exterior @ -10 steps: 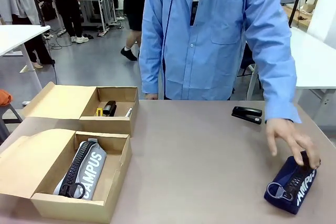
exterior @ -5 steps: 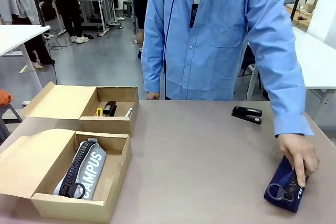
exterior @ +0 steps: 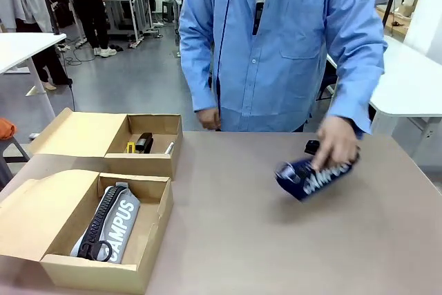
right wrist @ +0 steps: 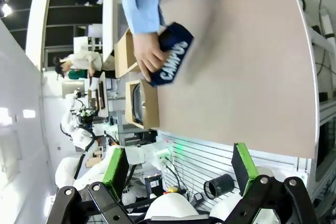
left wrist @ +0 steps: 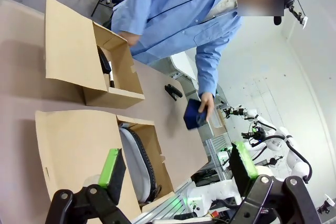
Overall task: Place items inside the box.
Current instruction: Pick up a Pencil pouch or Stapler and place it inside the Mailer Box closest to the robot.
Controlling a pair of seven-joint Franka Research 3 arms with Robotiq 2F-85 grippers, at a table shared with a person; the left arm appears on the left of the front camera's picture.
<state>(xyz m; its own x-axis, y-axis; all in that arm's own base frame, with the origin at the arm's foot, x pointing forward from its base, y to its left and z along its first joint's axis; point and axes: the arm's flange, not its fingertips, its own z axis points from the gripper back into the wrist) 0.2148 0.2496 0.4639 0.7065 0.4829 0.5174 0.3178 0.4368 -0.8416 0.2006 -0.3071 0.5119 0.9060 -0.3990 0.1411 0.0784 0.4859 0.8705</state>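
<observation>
Navy pencil case (exterior: pixel 311 179): in the person's hand (exterior: pixel 336 141), over the tabletop (exterior: pixel 242 240), well apart from both grippers.
Left gripper (left wrist: pixel 177 163): fingers spread wide, holding nothing.
Right gripper (right wrist: pixel 178 165): fingers spread wide, holding nothing.
Grey pencil case (exterior: pixel 110 222): lying in the near box (exterior: pixel 97 276).
Stapler (exterior: pixel 311 146): on the tabletop, just behind the hand.

Black left tool (left wrist: pixel 177 161) (green pads (left wrist: pixel 112 166))
</observation>
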